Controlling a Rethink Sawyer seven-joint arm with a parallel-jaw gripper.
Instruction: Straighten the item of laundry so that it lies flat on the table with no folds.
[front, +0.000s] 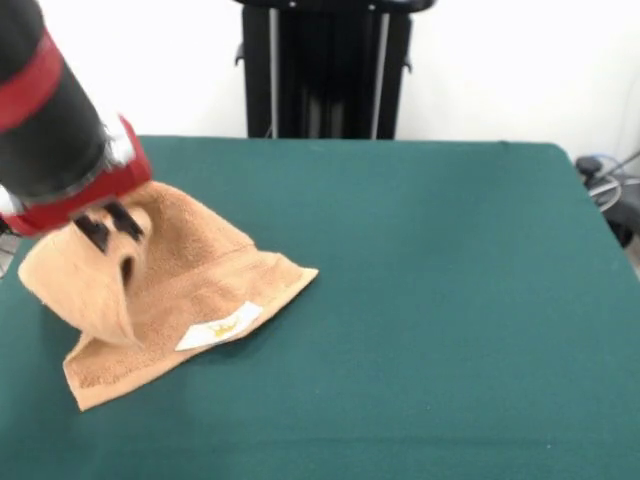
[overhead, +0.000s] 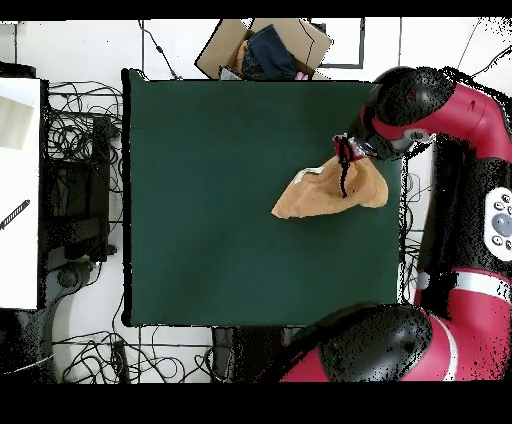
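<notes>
Your gripper (front: 110, 228) has its fingers (front: 94, 233) clamped on a raised fold of the towel (front: 190, 290), which sits near the left side of the counter (front: 420, 300) in the front view and close to the right edge in the overhead view. The cloth is far from flat: one part is lifted into a peak at the fingers, a flap hangs doubled down from that peak, and the rest trails out toward a corner with a white label (front: 218, 326) facing up. The main risk, as I judge it, is that you are holding more than one layer; if you pull or let go now, the doubled flap may simply drop back over the rest and leave a new fold. A second risk is the edge: the towel lies near the counter's side, so dragging it outward could carry part of it over the rim, where it would hang rather than lie flat. Pulling toward the open green middle looks safer. Lifting too high could also peel the trailing corner off the felt, and the whole towel would then swing free and land crumpled.
</notes>
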